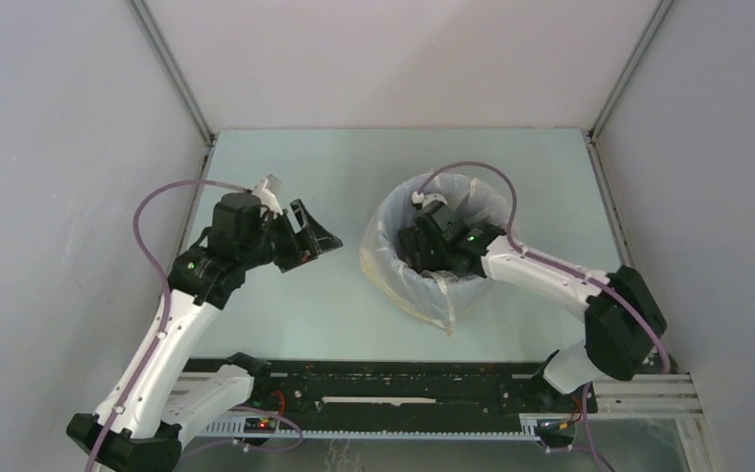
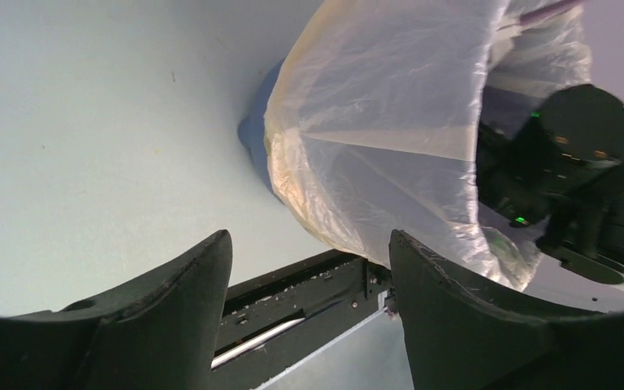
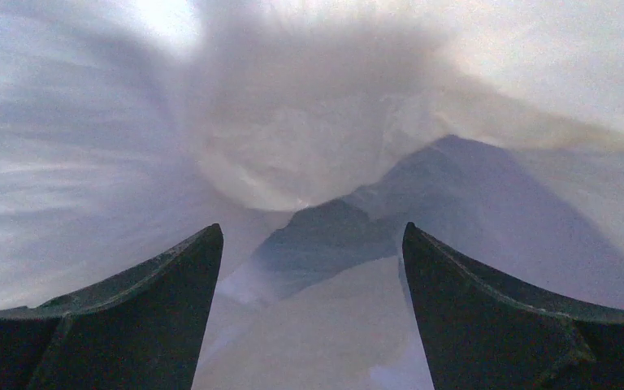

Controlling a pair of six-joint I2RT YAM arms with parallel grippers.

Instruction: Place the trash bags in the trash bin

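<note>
Soft, even light fills the overhead view, sharp throughout, with only faint shadows on the pale green flat table point(image 1: 334, 324); in the left wrist view light glows through the thin translucent cream plastic film bag point(image 2: 374, 146), its wrinkles crisp, while the bottom corners darken and curve; inside the bag point(image 3: 292, 146) the right wrist view is hazy and blurred, with white glare at top left.

No text, label, brand or number can be read in any view — neither on the trash bag point(image 1: 383, 258) nor on the trash bin point(image 2: 256, 138). The only marks are small green lights point(image 1: 471, 236) on the arm housings — plain dots with no characters.
</note>
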